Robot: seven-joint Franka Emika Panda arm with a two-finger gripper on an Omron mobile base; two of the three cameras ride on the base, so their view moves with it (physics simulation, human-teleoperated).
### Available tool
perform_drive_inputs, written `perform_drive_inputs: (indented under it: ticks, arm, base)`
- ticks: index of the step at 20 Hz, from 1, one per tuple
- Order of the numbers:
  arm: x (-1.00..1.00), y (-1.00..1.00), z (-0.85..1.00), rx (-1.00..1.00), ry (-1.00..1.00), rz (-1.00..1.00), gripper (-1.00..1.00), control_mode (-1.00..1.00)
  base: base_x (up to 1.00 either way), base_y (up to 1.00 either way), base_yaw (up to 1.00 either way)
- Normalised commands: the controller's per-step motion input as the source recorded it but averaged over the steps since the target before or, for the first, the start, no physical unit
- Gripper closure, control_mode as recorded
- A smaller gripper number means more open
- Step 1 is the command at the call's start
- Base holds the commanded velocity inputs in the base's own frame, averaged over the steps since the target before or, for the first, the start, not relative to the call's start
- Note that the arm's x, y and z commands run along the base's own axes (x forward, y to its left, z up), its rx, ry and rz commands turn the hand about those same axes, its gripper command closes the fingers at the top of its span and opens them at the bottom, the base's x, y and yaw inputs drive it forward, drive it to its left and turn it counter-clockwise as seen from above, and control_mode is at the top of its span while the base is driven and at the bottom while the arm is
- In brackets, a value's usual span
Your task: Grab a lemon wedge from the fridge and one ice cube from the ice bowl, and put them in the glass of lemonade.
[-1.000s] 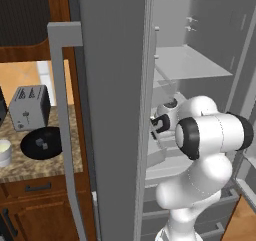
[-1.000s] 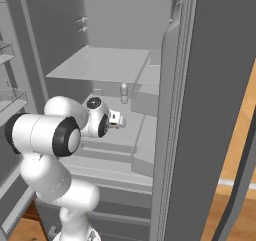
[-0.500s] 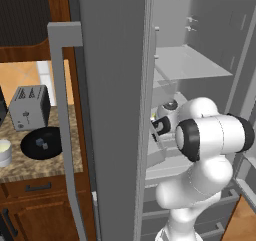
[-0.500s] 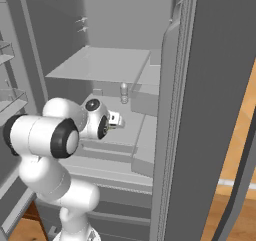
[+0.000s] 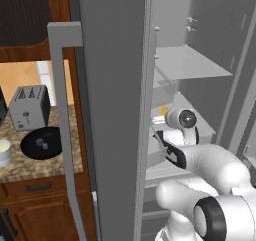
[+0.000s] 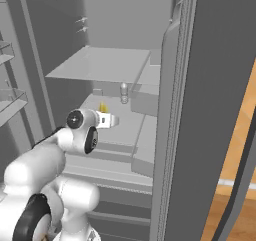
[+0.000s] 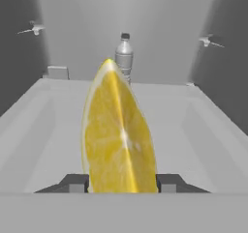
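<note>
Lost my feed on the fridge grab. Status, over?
Pincer shut on bright yellow lemon wedge, inside open grey steel fridge. Small clear bottle stands behind, apart. Nothing blocking the way out.

A silver toaster [image 5: 29, 106] is seen at the left edge of the left base view, standing on a speckled brown counter [image 5: 30, 166]. Below the counter, wooden drawer fronts [image 5: 37, 188] with dark handles are shown. A small clear bottle [image 7: 124, 55] is stood upright at the top centre of the hand view, and appears again above centre in the right base view [image 6: 124, 92].
</note>
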Motion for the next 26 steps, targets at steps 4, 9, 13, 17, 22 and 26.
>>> perform_drive_inputs:
  ticks: [4, 9, 13, 17, 22, 26]
  arm:
    - [-1.00, 0.00, 1.00, 0.05, -0.08, -0.02, 1.00, -1.00]
    - [-1.00, 0.00, 1.00, 0.15, 0.06, 0.00, 1.00, -1.00]
    - [-0.77, 0.00, 0.98, 0.19, 0.35, 0.00, 1.00, -1.00]
    - [-0.09, -0.01, 0.32, 0.04, 0.58, -0.06, 1.00, -1.00]
    - [0.00, 0.00, 0.00, 0.00, 0.07, -0.01, 1.00, -1.00]
    - [-0.17, 0.00, 0.00, 0.00, -0.04, 0.00, 1.00, -1.00]
  base:
    - [0.00, 0.00, 0.00]
    - [0.00, 0.00, 0.00]
    - [0.00, 0.00, 0.00]
    - [0.00, 0.00, 0.00]
    - [0.00, 0.00, 0.00]
    - [0.00, 0.00, 0.00]
